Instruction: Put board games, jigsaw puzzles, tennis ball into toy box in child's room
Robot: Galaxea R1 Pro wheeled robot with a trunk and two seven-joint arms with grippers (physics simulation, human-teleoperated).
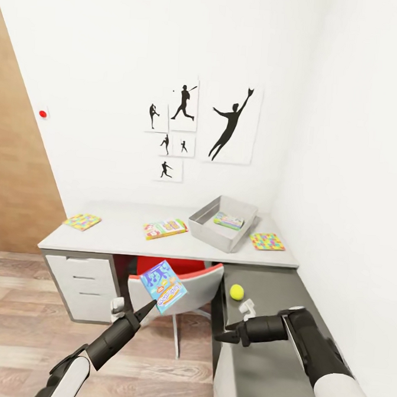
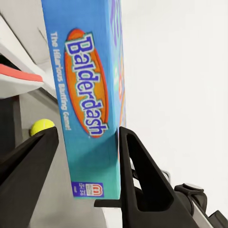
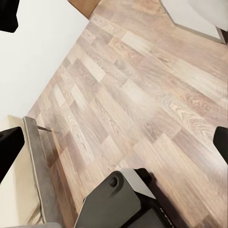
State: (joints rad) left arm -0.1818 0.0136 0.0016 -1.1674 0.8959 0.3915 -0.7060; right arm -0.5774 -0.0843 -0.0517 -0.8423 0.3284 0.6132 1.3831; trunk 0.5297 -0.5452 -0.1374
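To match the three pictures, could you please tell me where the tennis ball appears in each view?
Head view: the tennis ball lies right of centre on the dark grey surface, beside the red chair.
Left wrist view: the ball peeks out at the left edge, behind one of the fingers.
Right wrist view: I cannot find it; wood floor is there.
Shared landmark: the teal-blue board game.

Beyond the right gripper's point(image 3: 114, 137) widely parted black fingertips point(image 3: 9, 147) lies brown wood-plank floor point(image 3: 142, 95), with a white wall point(image 3: 33, 52) beside it.
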